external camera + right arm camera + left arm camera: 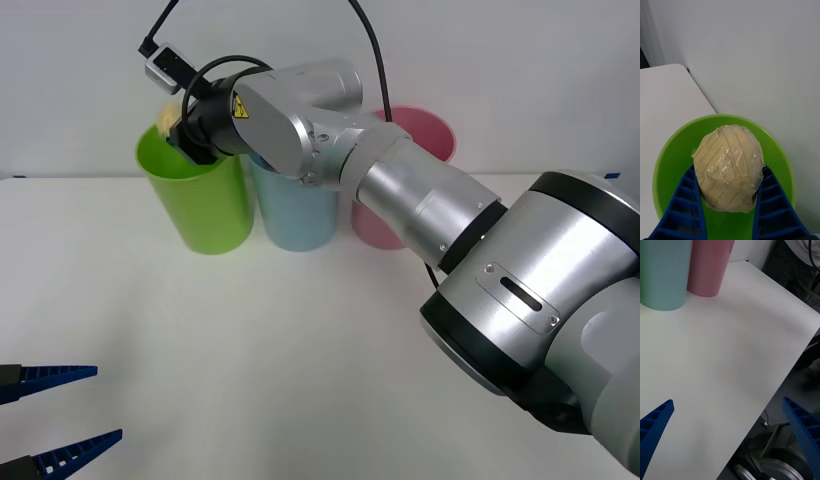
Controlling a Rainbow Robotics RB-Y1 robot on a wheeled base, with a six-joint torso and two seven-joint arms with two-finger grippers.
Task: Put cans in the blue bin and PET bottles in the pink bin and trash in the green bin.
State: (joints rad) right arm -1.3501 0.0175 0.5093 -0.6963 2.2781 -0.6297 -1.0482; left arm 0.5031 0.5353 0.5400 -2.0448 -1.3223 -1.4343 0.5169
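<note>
The trash (729, 167), a pale yellowish wrinkly lump wrapped in film, is pinched between the blue fingers (685, 202) of my right gripper (729, 195), right over the mouth of the green bin (673, 150). From the front, the right arm reaches across the table and its wrist hangs over the green bin (205, 205) at the back left. The blue bin (295, 215) stands beside it, and the pink bin (425, 135) is partly hidden behind the arm. My left gripper (60, 410) rests open at the near left edge.
The three bins stand in a row along the far side, against a white wall. In the left wrist view the blue bin (662, 273) and pink bin (709, 266) stand on the white table (722, 363), whose edge drops off beside the open left gripper (730, 435).
</note>
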